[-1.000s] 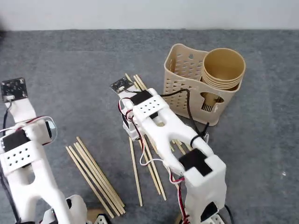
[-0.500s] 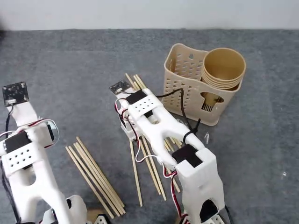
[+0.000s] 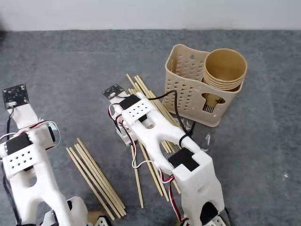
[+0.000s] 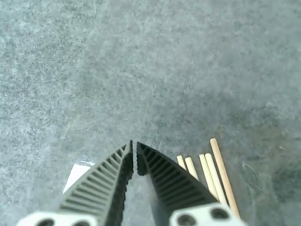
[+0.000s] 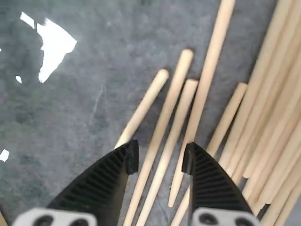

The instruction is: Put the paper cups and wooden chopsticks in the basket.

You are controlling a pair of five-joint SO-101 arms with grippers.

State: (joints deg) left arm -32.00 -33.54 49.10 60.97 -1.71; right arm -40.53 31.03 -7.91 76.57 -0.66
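Tan paper cups [image 3: 225,68] sit stacked inside the beige perforated plastic basket [image 3: 186,89] on the grey felt counter [image 3: 70,61], and pale wooden chopsticks [image 5: 203,89] lie loose just beside it, partly hidden under the right arm [image 3: 155,132]. The right pincer [image 5: 160,156] hangs spread apart over their ends; the left pincer [image 4: 134,149], pressed together and empty, is near a separate chopstick bundle [image 4: 212,172].

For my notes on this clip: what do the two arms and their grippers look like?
The left arm and right arm are white plastic shells with black motor blocks and grids of small holes. Red, white and black cables loop along them. The left gripper and right gripper have dark ribbed jaws.
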